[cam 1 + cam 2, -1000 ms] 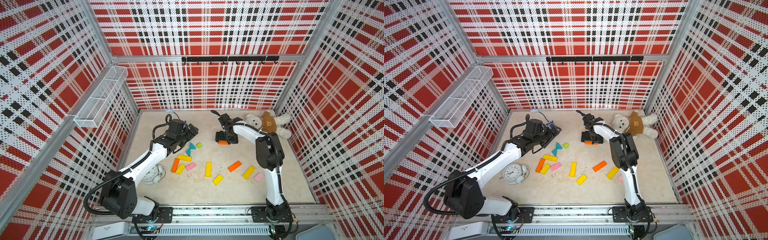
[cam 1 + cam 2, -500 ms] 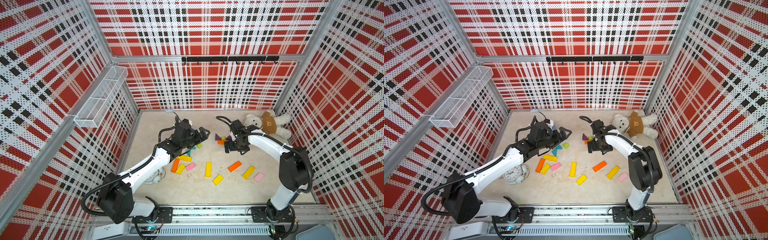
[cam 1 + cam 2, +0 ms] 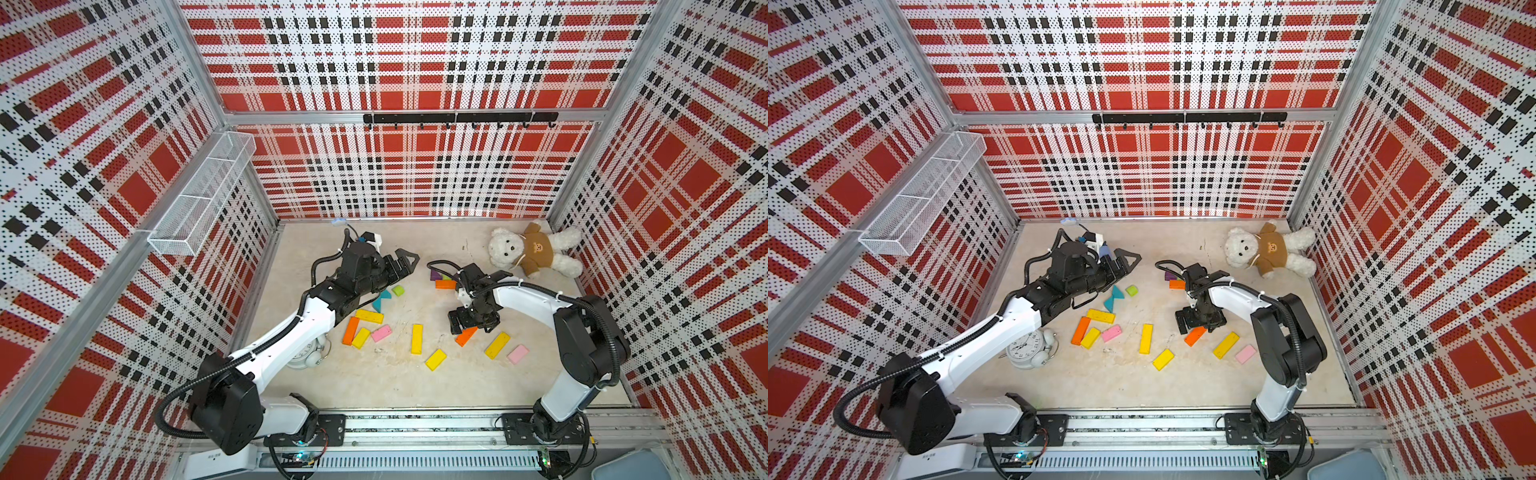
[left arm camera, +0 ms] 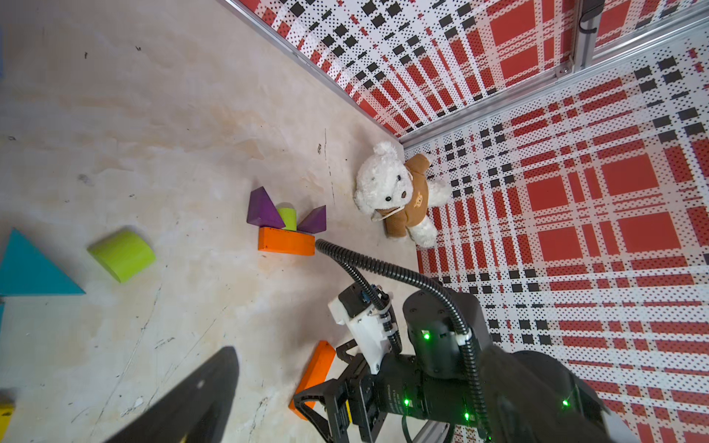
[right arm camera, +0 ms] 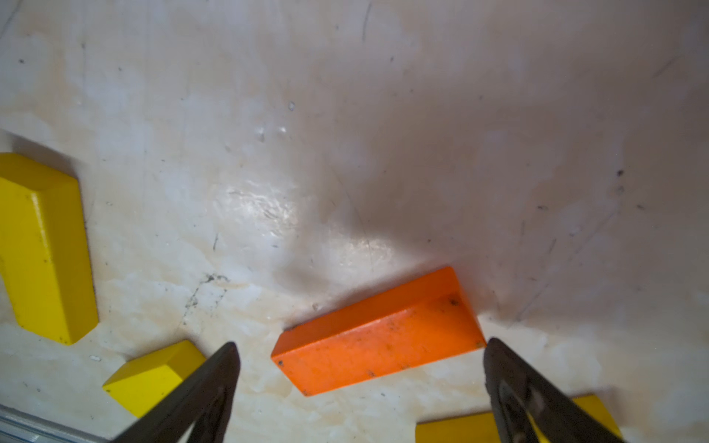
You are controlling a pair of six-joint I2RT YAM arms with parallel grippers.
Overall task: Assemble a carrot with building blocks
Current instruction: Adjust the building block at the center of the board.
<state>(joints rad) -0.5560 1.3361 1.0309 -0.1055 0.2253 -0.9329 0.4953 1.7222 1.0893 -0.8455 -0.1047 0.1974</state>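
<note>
At the far middle of the floor an orange bar (image 3: 444, 284) lies with two purple triangles (image 4: 264, 210) and a lime stub (image 4: 287, 216) against its far side. My right gripper (image 3: 471, 323) hangs open just above another orange bar (image 5: 378, 337), which lies loose on the floor between the fingers, its end touching the right one. My left gripper (image 3: 405, 262) is open and empty, hovering above the floor near a lime stub (image 3: 398, 290) and teal triangles (image 3: 381, 300). Yellow, orange and pink bars (image 3: 369, 316) lie scattered in front.
A plush bear (image 3: 532, 251) lies in the far right corner. The white alarm clock (image 3: 1030, 349) stands under my left arm. Yellow bars (image 3: 497, 345) and a pink one (image 3: 518, 354) lie beside the right gripper. A wire basket (image 3: 203, 203) hangs on the left wall.
My right gripper left the far orange bar with the purple triangles and came forward over the loose orange bar. My left gripper shifted right, then held still.
</note>
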